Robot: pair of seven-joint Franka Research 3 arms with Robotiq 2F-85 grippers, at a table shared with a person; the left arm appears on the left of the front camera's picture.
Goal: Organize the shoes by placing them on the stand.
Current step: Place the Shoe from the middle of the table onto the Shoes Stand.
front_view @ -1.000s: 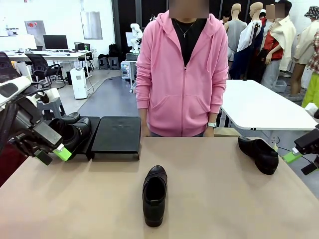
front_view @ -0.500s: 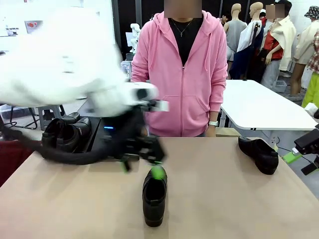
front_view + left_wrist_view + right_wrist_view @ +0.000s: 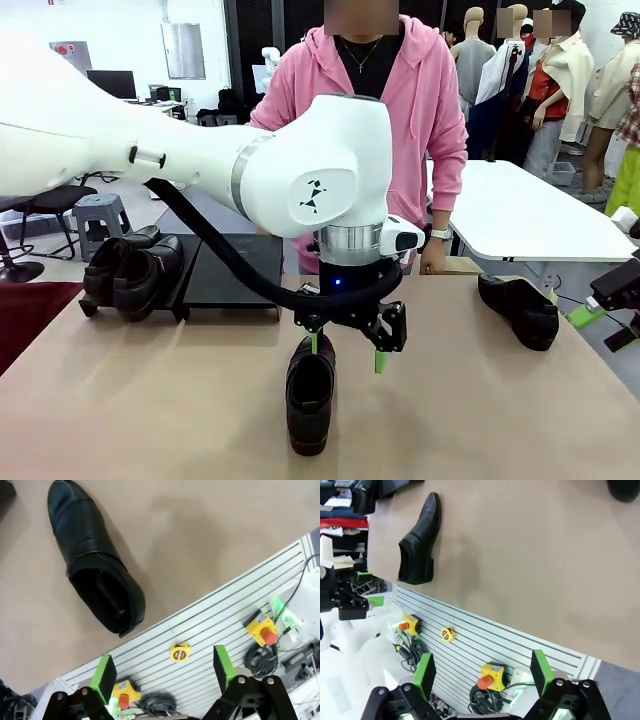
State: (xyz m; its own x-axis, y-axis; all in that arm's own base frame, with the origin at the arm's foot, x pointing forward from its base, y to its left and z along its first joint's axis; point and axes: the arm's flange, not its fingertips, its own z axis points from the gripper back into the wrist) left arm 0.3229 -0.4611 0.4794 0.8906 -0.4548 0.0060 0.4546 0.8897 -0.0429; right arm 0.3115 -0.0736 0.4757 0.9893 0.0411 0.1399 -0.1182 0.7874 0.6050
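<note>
Left end effector [image 3: 347,352] hangs open and empty near the heel end of the middle shoe [image 3: 310,393] on the desk [image 3: 480,400]. The right end effector [image 3: 600,325], also open, sits near the right shoe [image 3: 520,310]. With a shoe pair [image 3: 130,268] already on the left part of the stand [image 3: 235,270], roughly half the job looks left.

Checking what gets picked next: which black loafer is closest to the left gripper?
The loafer in the middle of the table, near the left gripper. Another loafer lies far right; two loafers sit at the stand's left end.
</note>
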